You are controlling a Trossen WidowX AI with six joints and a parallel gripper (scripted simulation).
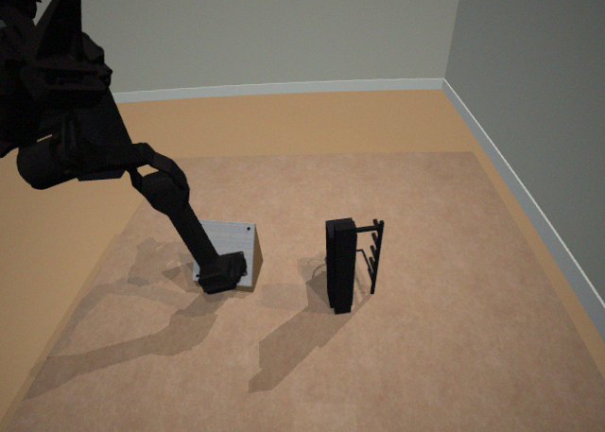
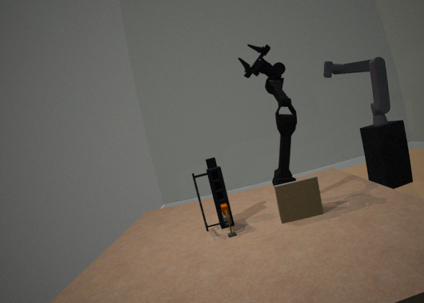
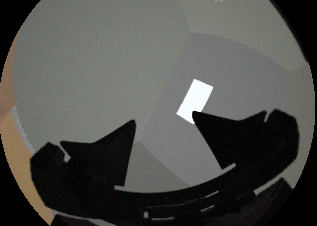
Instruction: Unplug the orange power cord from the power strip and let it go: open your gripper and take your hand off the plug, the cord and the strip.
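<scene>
The black power strip (image 1: 341,266) (image 2: 215,185) stands upright on the table, with a row of sockets on its face in the exterior view. The orange plug (image 2: 224,209) sits against that face near the lower end, apparently in a socket. Its orange cord (image 2: 229,223) runs down to a small dark end piece (image 2: 232,235) at the table. The strip hides plug and cord in the top view. My gripper (image 2: 243,52) (image 3: 163,118) is open and empty, high above the strip and off to one side, touching none of them.
A thin black bar frame (image 1: 377,256) (image 2: 199,202) stands out from the strip's side. A pale plug (image 2: 224,217) sits just below the orange one. A tan box (image 1: 229,236) (image 2: 299,200) stands under my arm's base. A grey arm (image 2: 379,83) stands on a black pedestal (image 2: 387,152).
</scene>
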